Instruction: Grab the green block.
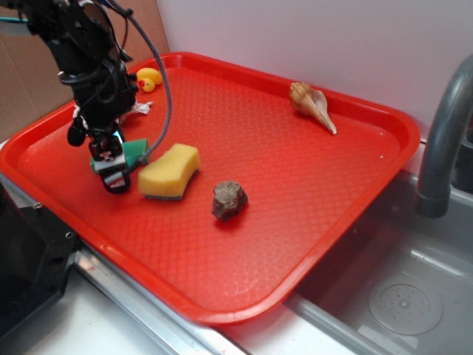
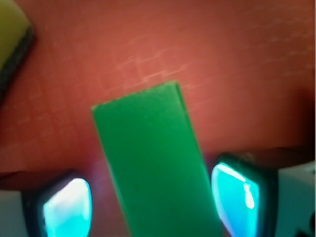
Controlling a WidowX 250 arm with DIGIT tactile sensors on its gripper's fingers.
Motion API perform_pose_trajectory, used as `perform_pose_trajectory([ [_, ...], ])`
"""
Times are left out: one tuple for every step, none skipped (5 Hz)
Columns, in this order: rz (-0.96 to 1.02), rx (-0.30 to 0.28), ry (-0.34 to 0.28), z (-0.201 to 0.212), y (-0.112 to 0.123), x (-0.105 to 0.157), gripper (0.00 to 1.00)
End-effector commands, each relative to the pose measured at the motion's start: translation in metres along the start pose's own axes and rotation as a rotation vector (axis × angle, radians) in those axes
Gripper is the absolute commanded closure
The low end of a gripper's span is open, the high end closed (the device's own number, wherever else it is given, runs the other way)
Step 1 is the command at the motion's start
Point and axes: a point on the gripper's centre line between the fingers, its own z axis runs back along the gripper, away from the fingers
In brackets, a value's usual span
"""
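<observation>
Red and waffle-textured, the tray (image 1: 295,214) sits on a counter beside a steel sink (image 1: 399,296), with a grey faucet (image 1: 443,140) cut off at the right edge of the exterior view. We take the yellow sponge (image 1: 170,170) as our landmark. Just beside it, on the side away from the sink, the gripper (image 1: 111,159) hangs low over the tray, and the green block (image 1: 135,151) shows only as a small green wedge between the gripper and the sponge — the black arm hides the rest. From this angle we cannot make out how the jaws stand.

The wrist view fills that gap. There the green block (image 2: 153,168) lies between the two fingers (image 2: 66,207), its long side running away from the camera and its near end cut off by the frame's lower edge. The jaws stand apart, a strip of tray visible on each side of the block — nothing is clamped. Both pads glow cyan and are blurred. A corner of the sponge (image 2: 12,34) peeks in at the top left.

Only the exterior view shows the rest: a brown rock (image 1: 229,200) near the sponge on the sink side, a seashell (image 1: 310,103) well beyond it towards the wall, and a rubber duck (image 1: 148,78) beside the arm.
</observation>
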Motion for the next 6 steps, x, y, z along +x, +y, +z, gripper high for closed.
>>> perform_pose_trajectory([
  [0.028,0.092,0.005,0.007,0.003,0.005,1.00],
  [0.179,0.183,-0.011,0.048,0.003,0.004,1.00],
  [0.440,0.086,-0.088,0.099,-0.004,-0.008,1.00],
  [0.687,0.104,-0.029,0.149,-0.013,-0.006,1.00],
  [0.878,0.127,0.012,0.196,-0.023,0.004,1.00],
  [0.875,0.145,0.017,0.206,-0.029,0.018,1.00],
])
